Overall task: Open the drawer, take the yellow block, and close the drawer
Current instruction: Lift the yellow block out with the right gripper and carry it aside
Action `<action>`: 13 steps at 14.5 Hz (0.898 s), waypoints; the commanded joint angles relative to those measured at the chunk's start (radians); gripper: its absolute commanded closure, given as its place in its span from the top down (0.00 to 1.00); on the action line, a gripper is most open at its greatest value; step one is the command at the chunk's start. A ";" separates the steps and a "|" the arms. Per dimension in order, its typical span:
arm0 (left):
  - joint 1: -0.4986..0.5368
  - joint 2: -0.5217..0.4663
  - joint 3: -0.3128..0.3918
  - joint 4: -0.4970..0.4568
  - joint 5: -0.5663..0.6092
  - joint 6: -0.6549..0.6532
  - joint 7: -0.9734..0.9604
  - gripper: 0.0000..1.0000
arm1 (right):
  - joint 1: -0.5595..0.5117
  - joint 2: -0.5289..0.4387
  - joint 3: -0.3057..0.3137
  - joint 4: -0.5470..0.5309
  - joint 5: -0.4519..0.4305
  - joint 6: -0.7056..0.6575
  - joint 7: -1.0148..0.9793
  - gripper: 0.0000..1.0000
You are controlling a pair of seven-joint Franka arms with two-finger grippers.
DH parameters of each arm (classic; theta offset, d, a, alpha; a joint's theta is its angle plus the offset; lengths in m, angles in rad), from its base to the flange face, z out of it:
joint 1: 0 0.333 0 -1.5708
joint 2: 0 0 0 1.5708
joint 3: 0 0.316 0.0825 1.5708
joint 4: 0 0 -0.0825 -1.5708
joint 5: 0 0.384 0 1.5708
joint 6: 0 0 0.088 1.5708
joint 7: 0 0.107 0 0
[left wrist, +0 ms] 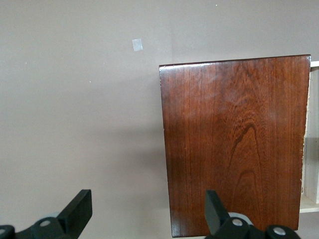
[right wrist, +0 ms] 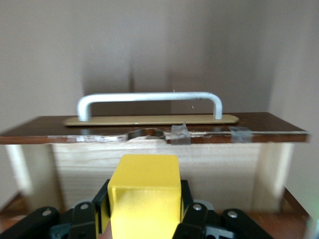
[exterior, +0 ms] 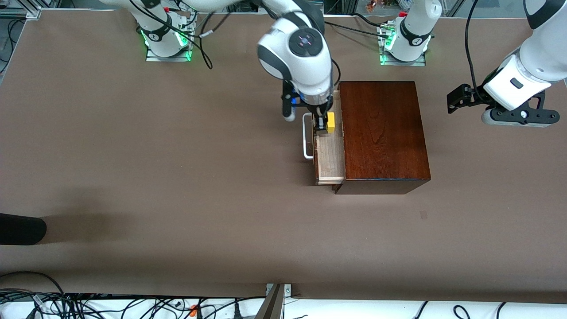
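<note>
The right gripper [exterior: 322, 125] is pinched on the yellow block [exterior: 330, 122], a small bright cube with flat matte faces and crisp edges, gripped between the black fingers [right wrist: 192, 215] above the pulled-out drawer [exterior: 330, 155]. In the right wrist view the block [right wrist: 144, 196] fills the space between the fingers, with the drawer's pale bare-wood wall in front of it. The drawer stands open toward the right arm's end of the table [exterior: 133, 177]; its floor is light, straight-grained wood, its front a dark strip chipped along the top edge, and its handle [exterior: 307, 136] a white rounded U-shaped bar on a thin tan plate. The box [exterior: 383, 133] is a rectangular block of polished reddish-brown wood with a glossy top and a visible arching grain, sitting near the table's middle, closer to the edge where the bases stand. The table surface is a dull brown mat. The right arm reaches down from its base, wrist pointing straight down over the drawer. The left gripper [exterior: 458, 99] hangs spread apart over the table at the left arm's end, its arm bent and waiting, with its black fingers [left wrist: 77, 211] wide apart over the box's edge in its wrist view.
</note>
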 commanded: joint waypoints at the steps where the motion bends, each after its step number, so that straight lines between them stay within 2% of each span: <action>1: -0.002 0.005 -0.013 0.028 -0.015 -0.026 0.004 1.00 | -0.071 -0.084 0.004 -0.012 0.085 -0.095 -0.110 0.00; 4: 0.001 0.005 -0.013 0.040 -0.014 -0.029 0.004 1.00 | -0.163 -0.150 -0.001 -0.039 0.094 -0.278 -0.428 0.00; 6: 0.001 0.005 -0.013 0.040 -0.014 -0.029 0.004 1.00 | -0.230 -0.231 -0.028 -0.134 0.094 -0.357 -0.686 0.00; 8: -0.001 0.005 -0.013 0.042 -0.014 -0.026 0.004 1.00 | -0.251 -0.384 -0.120 -0.369 0.093 -0.345 -0.951 0.00; 10: -0.001 0.007 -0.013 0.042 -0.014 -0.026 0.004 1.00 | -0.251 -0.542 -0.218 -0.610 0.094 -0.266 -1.195 0.00; 13: -0.002 0.008 -0.013 0.042 -0.015 -0.020 0.004 1.00 | -0.251 -0.676 -0.335 -0.823 0.091 -0.219 -1.465 0.00</action>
